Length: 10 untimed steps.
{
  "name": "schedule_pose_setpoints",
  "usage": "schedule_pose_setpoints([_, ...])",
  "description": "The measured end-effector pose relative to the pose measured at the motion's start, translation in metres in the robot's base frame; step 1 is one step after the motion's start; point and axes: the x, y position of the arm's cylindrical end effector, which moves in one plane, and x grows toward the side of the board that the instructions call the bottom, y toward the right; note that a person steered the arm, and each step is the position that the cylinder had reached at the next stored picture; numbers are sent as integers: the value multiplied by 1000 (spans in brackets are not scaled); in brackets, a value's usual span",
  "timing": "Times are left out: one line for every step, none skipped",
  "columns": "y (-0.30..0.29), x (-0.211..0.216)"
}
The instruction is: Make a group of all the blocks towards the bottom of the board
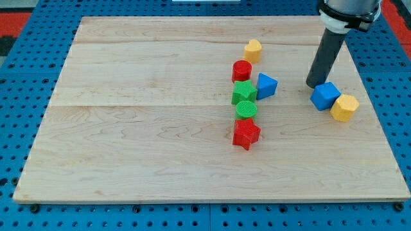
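My tip [314, 84] rests on the board at the view's right, just up and left of a blue cube [325, 96], close to it or touching it. A yellow hexagonal block [345, 107] touches the cube's lower right. Near the middle, a column runs downward: red cylinder [241, 70], green star [244, 92], green cylinder [246, 109], red star [246, 133]. A blue triangular block [266, 85] sits right of the green star. A yellow heart-shaped block [253, 50] lies above the red cylinder.
The wooden board [128, 128] lies on a blue pegboard table [19, 77]. The arm's white-collared body [347, 13] hangs over the board's top right corner.
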Motion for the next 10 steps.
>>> schedule_pose_setpoints([56, 31])
schedule_pose_setpoints([54, 95])
schedule_pose_setpoints([31, 115])
schedule_pose_setpoints([45, 129])
schedule_pose_setpoints([55, 58])
schedule_pose_setpoints([15, 29])
schedule_pose_setpoints([-5, 45])
schedule_pose_setpoints([-8, 8])
schedule_pose_setpoints([-38, 10])
schedule_pose_setpoints([-63, 69])
